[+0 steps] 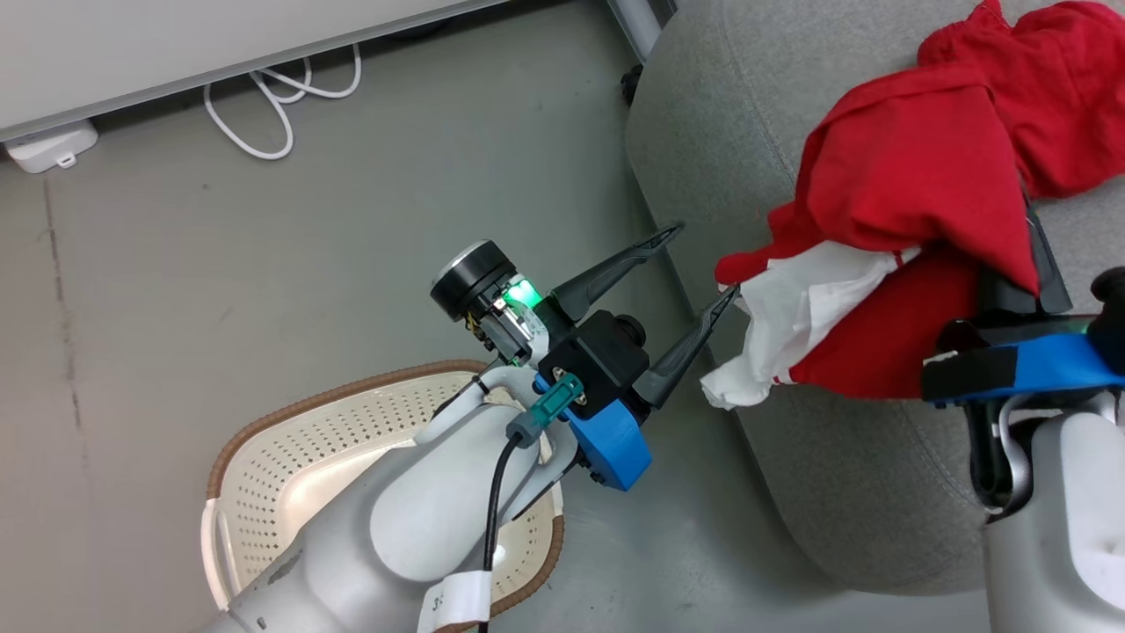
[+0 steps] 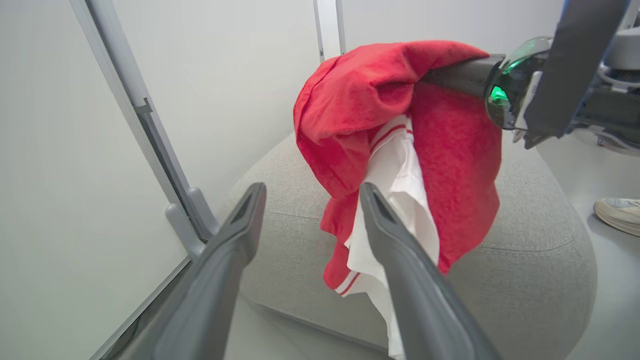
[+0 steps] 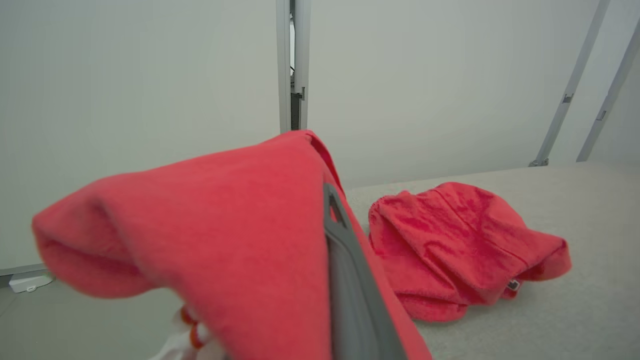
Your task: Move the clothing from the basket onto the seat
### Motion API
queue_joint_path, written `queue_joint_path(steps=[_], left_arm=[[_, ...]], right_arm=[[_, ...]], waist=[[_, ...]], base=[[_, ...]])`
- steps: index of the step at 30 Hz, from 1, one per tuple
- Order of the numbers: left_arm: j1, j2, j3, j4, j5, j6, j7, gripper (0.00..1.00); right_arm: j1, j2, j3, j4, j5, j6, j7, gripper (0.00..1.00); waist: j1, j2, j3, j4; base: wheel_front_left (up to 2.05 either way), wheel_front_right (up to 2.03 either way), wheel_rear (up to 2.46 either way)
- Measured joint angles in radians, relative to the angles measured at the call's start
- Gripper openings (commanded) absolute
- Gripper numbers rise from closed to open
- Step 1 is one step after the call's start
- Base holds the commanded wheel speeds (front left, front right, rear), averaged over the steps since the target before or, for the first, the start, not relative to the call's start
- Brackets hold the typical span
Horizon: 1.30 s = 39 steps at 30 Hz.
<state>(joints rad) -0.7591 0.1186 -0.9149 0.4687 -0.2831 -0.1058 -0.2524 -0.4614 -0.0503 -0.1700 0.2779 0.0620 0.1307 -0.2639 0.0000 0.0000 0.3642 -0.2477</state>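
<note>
My right gripper (image 3: 328, 200) is shut on a red garment with a white part (image 1: 896, 176). The cloth drapes over its fingers and hangs above the left edge of the grey seat (image 1: 703, 114). The white part with striped trim (image 2: 400, 200) dangles lowest. A second red garment (image 3: 460, 245) lies bunched on the seat beyond it. My left gripper (image 1: 707, 259) is open and holds nothing. Its right fingertip (image 1: 728, 299) nearly touches the hanging white cloth. The cream basket (image 1: 290, 457) stands on the floor under my left forearm, and no clothing shows in the part I can see.
A white cable (image 1: 281, 97) and a small white box (image 1: 53, 145) lie on the grey floor by the wall. Grey metal frame legs (image 2: 185, 210) stand beside the seat. A person's shoe (image 2: 617, 212) is on the floor past the seat's far side.
</note>
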Motion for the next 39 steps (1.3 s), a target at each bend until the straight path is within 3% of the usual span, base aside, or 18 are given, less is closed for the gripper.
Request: queue_joint_path(steps=[17, 32, 39], left_arm=[[-0.006, 0.010, -0.037, -0.020, 0.003, 0.001, 0.011, 1.00], [-0.018, 0.010, -0.035, -0.024, -0.007, 0.013, 0.003, 1.00], [-0.035, 0.013, -0.032, -0.028, -0.007, 0.019, 0.000, 1.00]], right_arm=[[0.117, 0.000, -0.082, -0.057, 0.046, 0.000, 0.000, 0.00], [0.123, 0.000, -0.082, -0.067, 0.047, 0.000, 0.000, 0.00], [0.021, -0.002, -0.061, -0.111, 0.013, 0.000, 0.000, 0.00]], waist=[[0.0000, 0.0000, 0.060, -0.088], [0.0000, 0.0000, 0.065, -0.071], [0.0000, 0.0000, 0.094, -0.066]], base=[[0.00, 0.00, 0.00], [0.00, 0.00, 0.00], [0.00, 0.00, 0.00]])
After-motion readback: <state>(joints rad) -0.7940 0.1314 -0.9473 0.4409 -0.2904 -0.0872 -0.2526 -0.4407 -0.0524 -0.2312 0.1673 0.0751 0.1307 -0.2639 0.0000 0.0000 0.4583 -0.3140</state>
